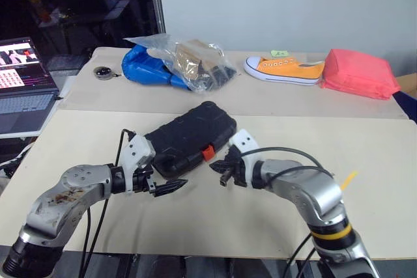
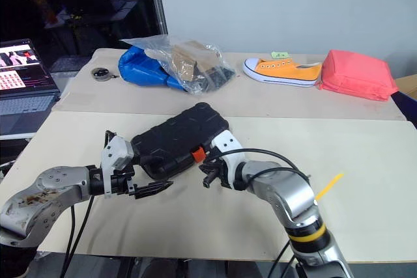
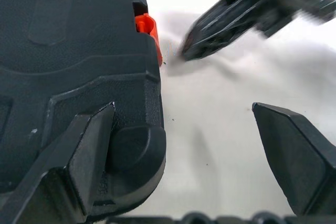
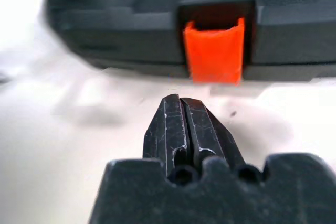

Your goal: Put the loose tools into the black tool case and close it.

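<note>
A closed black tool case (image 1: 190,137) lay at an angle on the beige table (image 1: 273,213), its orange latch (image 1: 208,153) facing the robot. The left gripper (image 1: 171,188) sat at the case's near corner, fingers spread wide, one finger (image 3: 92,153) against the shell. The right gripper (image 4: 181,121), fingers pressed together and holding nothing, pointed at the latch from just beside it.

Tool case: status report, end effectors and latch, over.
Left end effector open at tool case corner. Right end effector shut, empty, just short of orange latch. Case closed on the table. Nothing between tips and latch.
</note>
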Available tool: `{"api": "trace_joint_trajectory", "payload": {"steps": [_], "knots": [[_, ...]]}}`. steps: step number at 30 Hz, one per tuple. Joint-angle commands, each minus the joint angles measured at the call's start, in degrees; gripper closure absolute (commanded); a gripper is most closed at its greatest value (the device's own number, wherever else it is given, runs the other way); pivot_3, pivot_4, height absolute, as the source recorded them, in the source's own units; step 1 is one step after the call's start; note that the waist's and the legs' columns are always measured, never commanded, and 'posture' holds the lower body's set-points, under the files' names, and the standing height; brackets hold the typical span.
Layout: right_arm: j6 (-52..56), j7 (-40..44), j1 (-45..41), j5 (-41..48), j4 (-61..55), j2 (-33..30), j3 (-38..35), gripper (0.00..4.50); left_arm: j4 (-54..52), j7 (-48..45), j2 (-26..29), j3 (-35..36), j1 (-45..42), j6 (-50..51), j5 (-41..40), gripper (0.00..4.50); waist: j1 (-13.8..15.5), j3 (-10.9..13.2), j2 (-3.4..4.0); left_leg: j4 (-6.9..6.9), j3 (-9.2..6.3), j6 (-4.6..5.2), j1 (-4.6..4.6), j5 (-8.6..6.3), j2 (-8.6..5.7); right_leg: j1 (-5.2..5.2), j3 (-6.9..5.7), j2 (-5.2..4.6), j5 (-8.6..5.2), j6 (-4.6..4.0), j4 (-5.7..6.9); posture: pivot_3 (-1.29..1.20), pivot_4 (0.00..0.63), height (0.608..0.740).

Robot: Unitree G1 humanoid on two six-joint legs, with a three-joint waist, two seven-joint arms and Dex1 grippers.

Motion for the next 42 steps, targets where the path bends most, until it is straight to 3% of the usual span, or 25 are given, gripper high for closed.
{"api": "trace_joint_trajectory", "payload": {"steps": [1,7,14,19,24,42], "knots": [[-6.64,-1.74,-2.00,0.51,1.21,4.25,-4.34,4.48,0.70,0.18,-0.29,-1.95,1.48,2.20,0.44,0.00,-0.10,0.00,0.00,0.01,-0.01,0.00,0.02,0.00,0.01,0.00,0.00,0.02,-0.01,0.02,0.04,0.00,0.150,0.740],[-13.25,-5.55,-5.03,-4.76,9.87,8.68,-1.92,4.48,0.89,-0.12,0.00,-1.71,1.23,2.25,0.40,0.00,-0.04,0.00,0.00,0.03,-0.04,0.00,0.05,0.01,0.00,0.01,0.01,0.04,-0.05,0.08,0.06,0.00,0.150,0.740],[-16.07,-4.04,-3.27,-10.65,14.53,5.17,5.70,4.48,0.01,0.65,-0.16,-1.01,1.99,2.53,0.26,0.00,-0.03,-0.14,-0.01,-0.01,0.00,-0.01,0.04,0.00,-0.04,0.04,0.00,-0.05,-0.01,0.00,0.00,0.00,0.150,0.740],[-18.80,-3.82,-2.33,-10.75,13.62,6.10,4.76,4.48,-0.58,1.42,-0.27,-0.69,2.62,2.64,0.00,0.00,-0.16,-0.16,-0.03,-0.01,0.01,-0.01,0.27,0.00,-0.01,0.21,0.03,-0.05,-0.01,-0.01,0.04,0.00,0.150,0.740],[-25.26,-3.25,-1.50,-6.47,9.90,10.18,-2.44,4.48,-0.80,1.76,-0.40,-0.51,2.79,2.76,-0.11,0.00,-0.10,-0.15,-0.03,-0.01,0.01,-0.01,0.21,0.00,0.00,0.15,0.03,-0.04,-0.01,-0.02,0.06,0.00,0.150,0.740],[-28.48,1.97,1.38,-14.94,14.86,2.19,7.28,4.48,0.08,1.07,-0.10,-0.89,1.66,2.83,0.35,0.00,0.10,-0.15,-0.03,0.00,0.01,-0.01,0.14,0.00,-0.05,0.14,0.01,-0.09,-0.01,-0.02,0.01,0.00,0.150,0.740]]}}
